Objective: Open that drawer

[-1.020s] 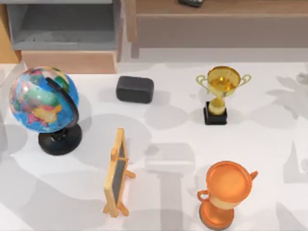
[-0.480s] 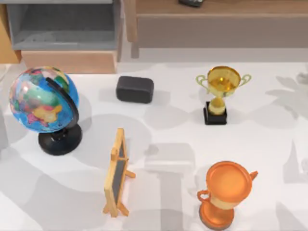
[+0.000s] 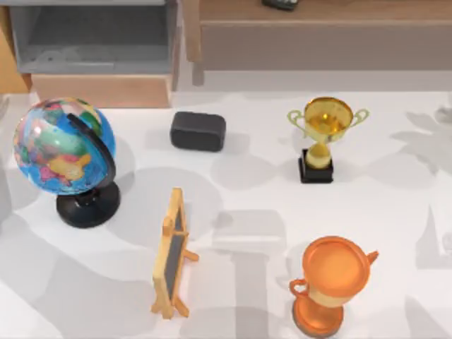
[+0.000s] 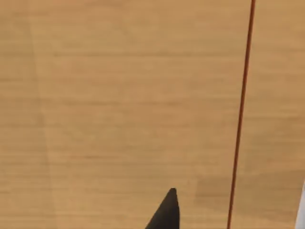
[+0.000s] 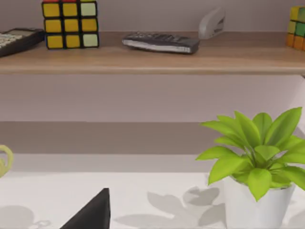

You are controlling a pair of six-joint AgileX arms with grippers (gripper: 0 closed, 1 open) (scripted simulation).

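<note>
The worktop (image 3: 395, 212) was white, dappled with soft grey shadows. At its far left corner the drawer (image 3: 99, 90) stood shut, an open grey compartment showing above its plain light-wood front panel. Just in front of it, on the left side, stood a globe (image 3: 62, 146) on a black base. Right of the globe and nearer the back lay a dark rounded block (image 3: 198, 131); nearer the front stood a small wooden-framed chalkboard (image 3: 171, 254), seen almost edge-on. Further right, a gold trophy (image 3: 323, 138) stood on a black plinth and, well in front of it, an orange trophy (image 3: 332, 282). A long brown shelf (image 3: 318, 28) ran along the back to the right of the drawer.

The left wrist view looked close onto light wood with a thin dark seam, a black fingertip (image 4: 167, 214) at the edge — I cannot tell how that gripper stood. The right wrist view faced the shelf, carrying a colour cube (image 5: 70, 24), a remote (image 5: 160, 42) and a stapler (image 5: 212, 22), with a potted plant (image 5: 255, 167) on the worktop; that gripper's opening cannot be told either.
</note>
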